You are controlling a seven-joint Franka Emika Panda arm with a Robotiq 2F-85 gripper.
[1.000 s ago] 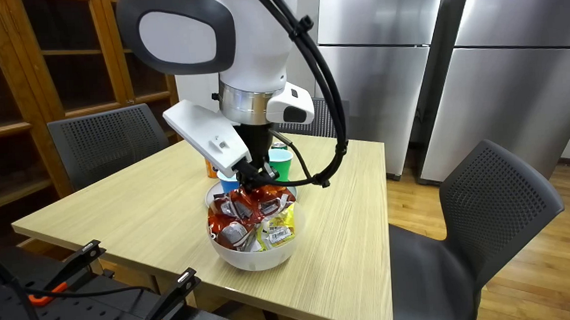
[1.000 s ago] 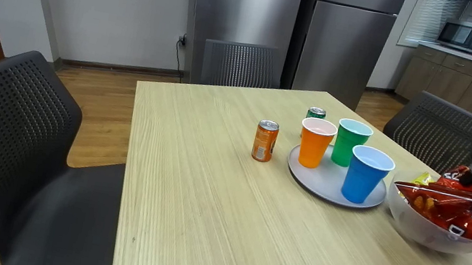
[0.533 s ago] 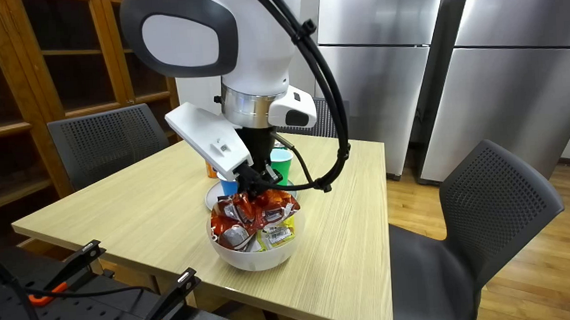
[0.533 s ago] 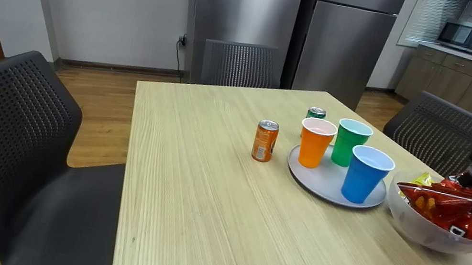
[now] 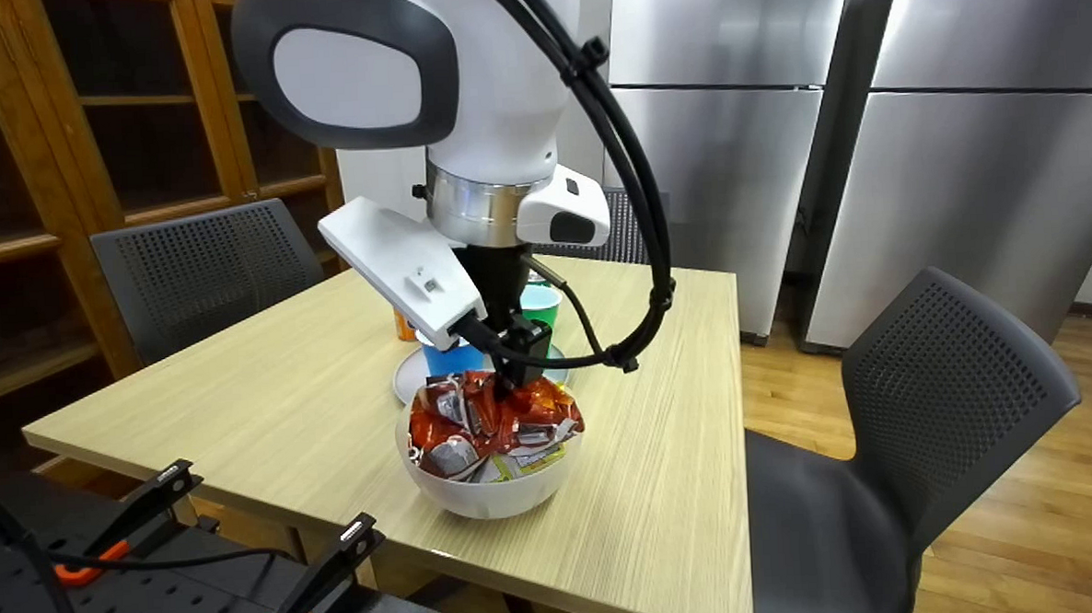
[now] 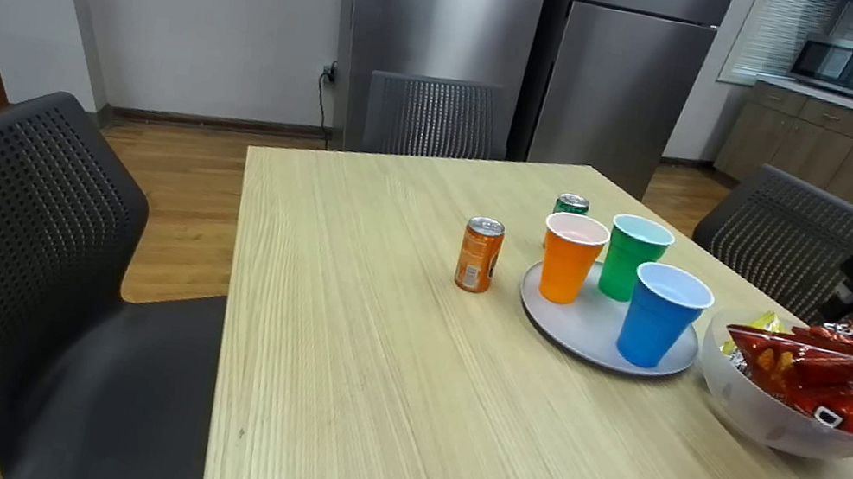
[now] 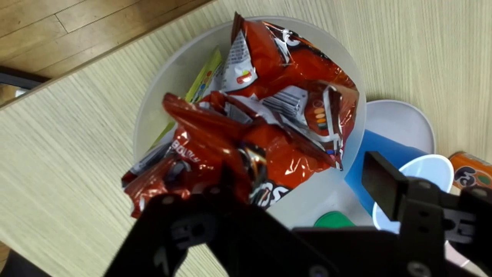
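Gripper (image 7: 303, 179) hangs just above the bowl (image 7: 153, 111), jaws wide apart, clasping nothing. One finger (image 7: 226, 182) sits over the near red bag (image 7: 209, 148); contact, cannot tell. Other finger lines up over the blue cup (image 7: 378, 148) in the wrist view.

Near red bag lies crumpled atop the heap in the bowl, an end jutting past the rim. Far red bag (image 7: 284, 65) lies against it; yellow bag (image 7: 203, 77) shows partly beneath.

Bowl stands near the table (image 6: 374, 336) edge, just beside the plate (image 6: 582, 328). On the plate, upright: blue cup, orange cup (image 6: 570, 260), green cup (image 6: 633, 263). Orange can (image 6: 479, 256) stands off the plate; green can (image 6: 571, 204) is half hidden behind the cups
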